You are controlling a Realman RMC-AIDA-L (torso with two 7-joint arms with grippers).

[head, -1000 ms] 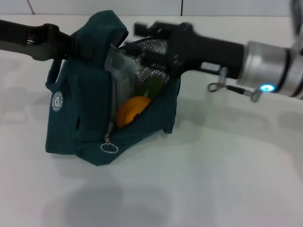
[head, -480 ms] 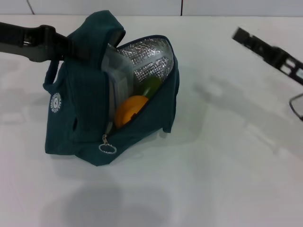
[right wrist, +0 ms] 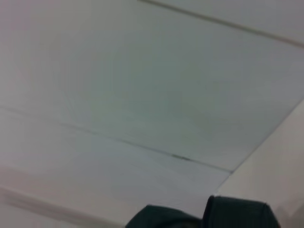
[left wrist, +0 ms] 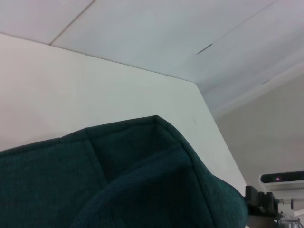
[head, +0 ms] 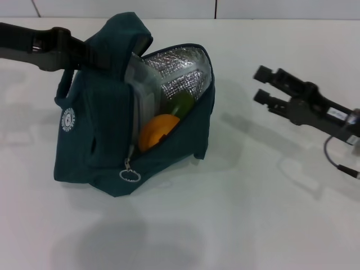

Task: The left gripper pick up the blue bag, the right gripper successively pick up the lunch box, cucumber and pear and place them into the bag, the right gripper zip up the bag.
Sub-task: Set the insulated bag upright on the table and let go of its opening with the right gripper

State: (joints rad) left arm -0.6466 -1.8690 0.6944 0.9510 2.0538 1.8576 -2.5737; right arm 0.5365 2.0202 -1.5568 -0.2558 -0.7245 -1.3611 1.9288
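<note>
The blue bag (head: 107,140) stands on the white table, mouth unzipped and facing right, silver lining showing. Teal fabric of the bag (left wrist: 118,180) fills the lower part of the left wrist view. My left gripper (head: 97,55) is shut on the bag's top fold, its tips buried in the fabric. Inside the bag, the clear lunch box (head: 140,84) stands against the left wall. The cucumber (head: 181,103) and the orange pear (head: 156,130) lie beside it. The ring zipper pull (head: 129,175) hangs at the low front end. My right gripper (head: 262,85) hovers open and empty to the right of the bag.
The white table (head: 236,214) stretches in front and to the right of the bag. A white wall runs behind the table's far edge. The right wrist view shows only wall panels and a bit of teal fabric (right wrist: 237,213).
My right gripper has pulled out of the bag's mouth, swung away to the right, and now sits lower, pointing back at the bag. The bag and left arm barely moved.
</note>
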